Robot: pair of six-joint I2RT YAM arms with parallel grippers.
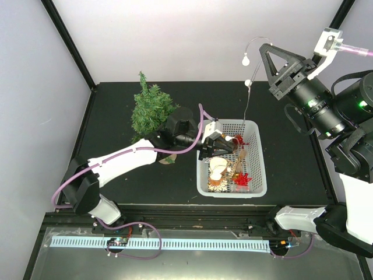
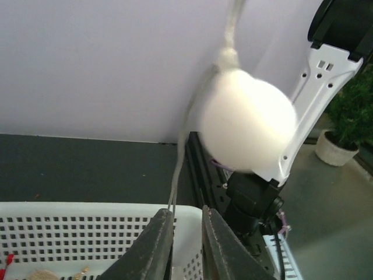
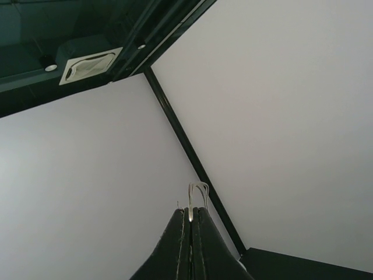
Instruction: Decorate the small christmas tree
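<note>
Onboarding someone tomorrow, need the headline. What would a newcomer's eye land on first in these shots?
Probably the right gripper, high at the back right and shut on a thin white-ball garland that hangs down to the white basket of ornaments. Next, one blurred ball fills the left wrist view, just above the left gripper at the basket's rim. The small christmas tree stands at back left, no ornament visible on it.

Closed fingers [image 3: 175, 251] pinch a thin wire [image 3: 197, 191].
</note>
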